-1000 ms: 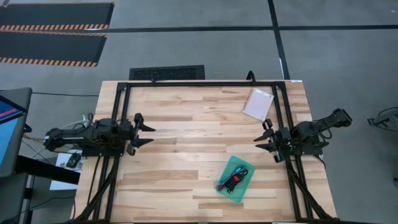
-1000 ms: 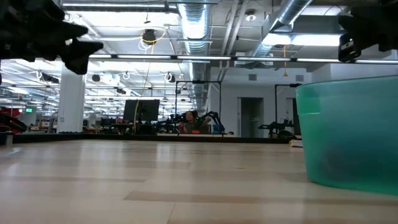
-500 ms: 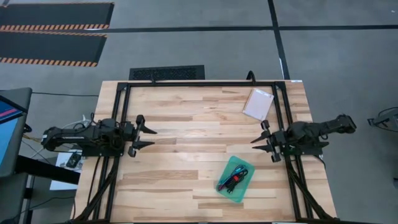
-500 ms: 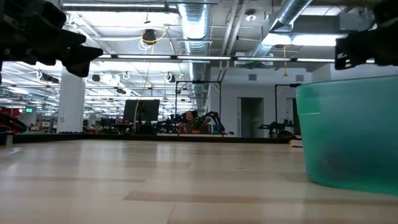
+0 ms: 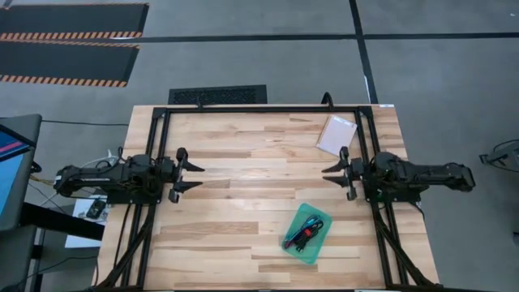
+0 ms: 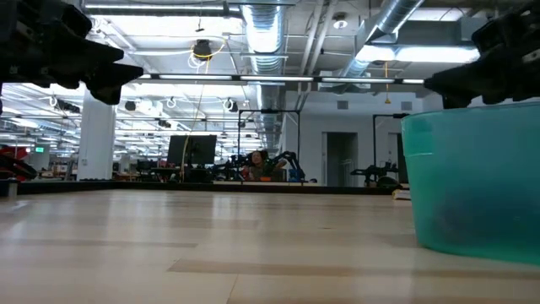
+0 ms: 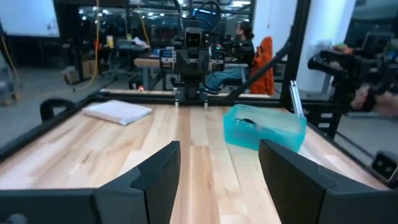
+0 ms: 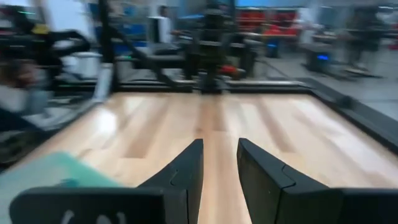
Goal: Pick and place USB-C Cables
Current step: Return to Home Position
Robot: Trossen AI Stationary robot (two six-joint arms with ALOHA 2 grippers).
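Cables (image 5: 303, 234) in tray (image 5: 318, 246), lower right; job looks done.
Left gripper (image 5: 193, 176), mid-left, and right gripper (image 5: 331, 176), mid-right, both spread, empty; a low right-arm swing could clip the tray.

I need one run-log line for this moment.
cables: in green tray | left gripper: open, empty, at left side | right gripper: open, empty, at right side | pink packet: on table

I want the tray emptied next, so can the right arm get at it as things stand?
Probably yes. The tray sits close by the right tool, which is open and empty, and nothing stands between them.
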